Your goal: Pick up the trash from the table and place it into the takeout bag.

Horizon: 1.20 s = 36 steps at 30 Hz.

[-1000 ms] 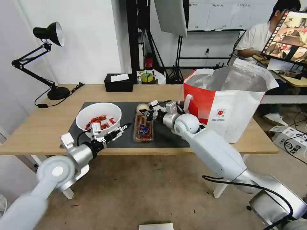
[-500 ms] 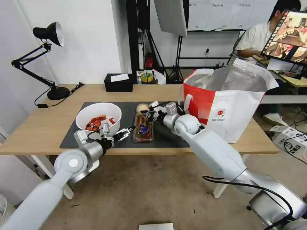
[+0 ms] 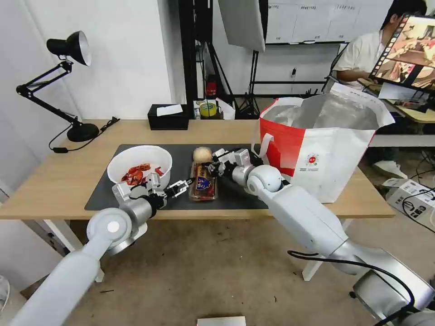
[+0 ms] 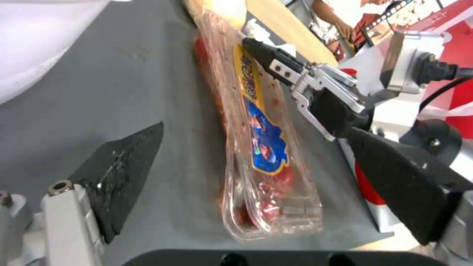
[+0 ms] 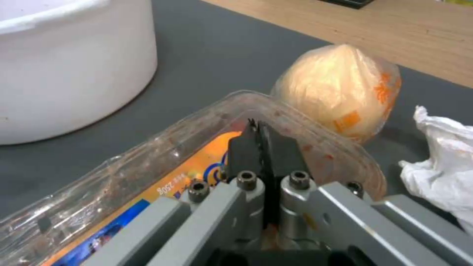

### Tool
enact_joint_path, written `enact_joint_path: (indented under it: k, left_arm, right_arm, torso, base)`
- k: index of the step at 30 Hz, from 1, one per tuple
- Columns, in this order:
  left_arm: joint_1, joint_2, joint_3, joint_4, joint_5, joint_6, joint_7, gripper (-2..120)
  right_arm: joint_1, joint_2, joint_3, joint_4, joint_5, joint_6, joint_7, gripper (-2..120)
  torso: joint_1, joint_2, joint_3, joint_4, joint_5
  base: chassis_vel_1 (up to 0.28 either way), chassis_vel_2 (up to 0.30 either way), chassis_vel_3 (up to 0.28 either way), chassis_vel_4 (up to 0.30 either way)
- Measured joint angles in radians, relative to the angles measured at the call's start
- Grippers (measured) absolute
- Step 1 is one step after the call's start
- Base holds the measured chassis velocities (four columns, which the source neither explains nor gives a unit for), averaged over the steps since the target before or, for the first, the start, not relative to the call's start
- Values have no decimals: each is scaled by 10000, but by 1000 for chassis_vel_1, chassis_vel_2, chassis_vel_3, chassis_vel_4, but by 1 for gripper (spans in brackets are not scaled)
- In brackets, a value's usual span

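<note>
The clear box of food scraps (image 3: 203,182) lies on the dark mat (image 3: 179,151) of the table (image 3: 54,181). My left gripper (image 3: 183,184) is open at its near left edge. In the left wrist view the box (image 4: 261,147) lies between my left gripper's (image 4: 256,131) spread fingers (image 4: 123,173). My right gripper (image 3: 209,166) is shut, its tips on the lid at the box's far end (image 5: 147,173). Beyond it sit the beige ball (image 5: 340,88) and the crumpled napkin (image 5: 443,162). The white bowl of crayfish shells (image 3: 139,165) stands to the left. The takeout bag (image 3: 326,145) stands open on the right.
A black tissue box (image 3: 168,117) sits at the table's back edge. A black desk lamp (image 3: 68,81) with its cord stands at the far left. Bare wood lies left of the mat and in front of the bag.
My left gripper has moved right, from in front of the bowl to the clear box's near edge. My right gripper has shifted slightly right and down onto the box.
</note>
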<state>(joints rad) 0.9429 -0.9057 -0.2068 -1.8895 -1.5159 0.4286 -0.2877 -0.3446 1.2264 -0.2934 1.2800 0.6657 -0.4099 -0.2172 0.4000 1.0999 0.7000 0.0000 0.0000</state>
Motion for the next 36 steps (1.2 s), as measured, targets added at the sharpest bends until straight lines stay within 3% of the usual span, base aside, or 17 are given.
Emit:
enact_joint_path:
  k: [21,36]
  left_arm:
    - [-877,-344,793,672,555,-15,-704,100]
    - [-1197,-513,1034,913,-1,690,-1132,100]
  right_arm:
    - [-94,-49,59,124,-12,-8,-6,0]
    - [-98,-72,108,139,-17,19,-37,0]
  torso:
    - [0,0,0,0,0]
    - [0,3,-3,2,2]
  base:
    - [0,0,0,0]
    - [0,0,0,0]
